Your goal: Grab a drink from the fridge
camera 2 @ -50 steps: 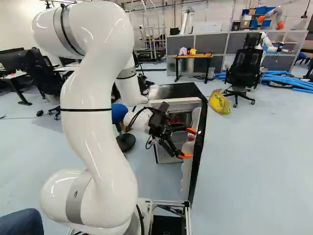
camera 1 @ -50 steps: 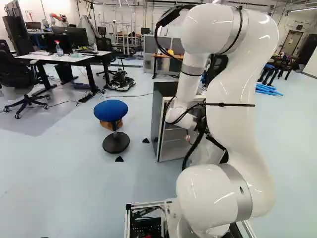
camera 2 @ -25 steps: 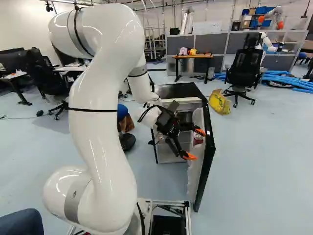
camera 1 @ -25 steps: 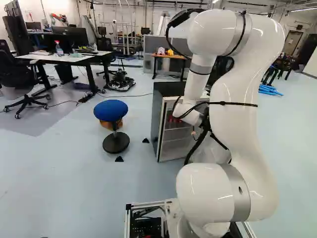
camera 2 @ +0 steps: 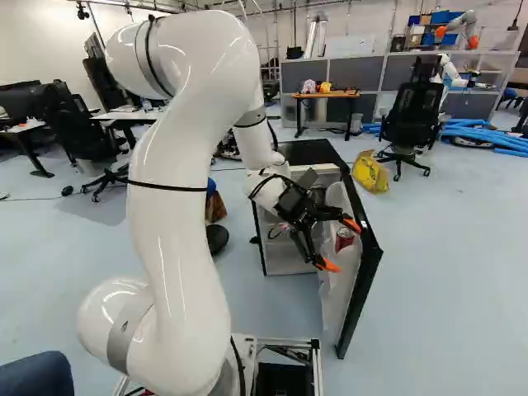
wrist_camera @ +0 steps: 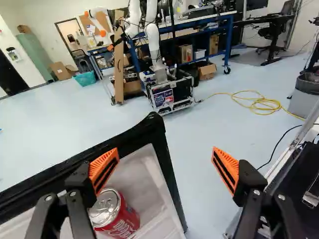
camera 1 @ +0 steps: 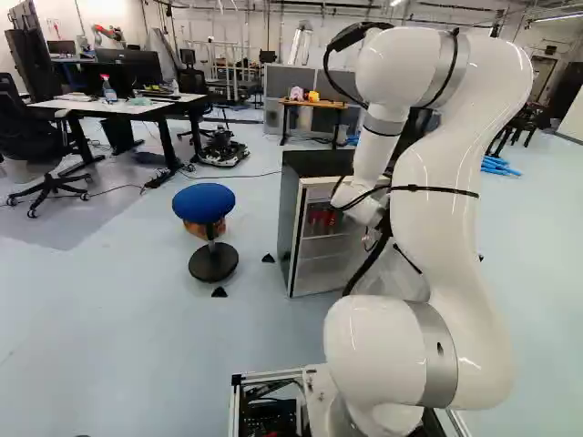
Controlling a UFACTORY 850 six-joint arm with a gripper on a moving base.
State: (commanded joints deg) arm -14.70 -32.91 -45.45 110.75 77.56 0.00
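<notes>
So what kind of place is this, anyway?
It looks like a robotics lab or workshop, though I can't be certain. Another robot stands at the back, blue-framed workbenches hold more equipment, and a black office chair and desk share the open floor with a small fridge.

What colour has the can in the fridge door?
The can is red, with a silver top; it shows best in the wrist view.

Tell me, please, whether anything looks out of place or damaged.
A yellow bag lies on the floor by the chair, and a yellow cable sprawls in loose loops, a possible trip hazard. The fridge door stands open, but that suits the task. The can in it looks undamaged, and I see no spill.
</notes>
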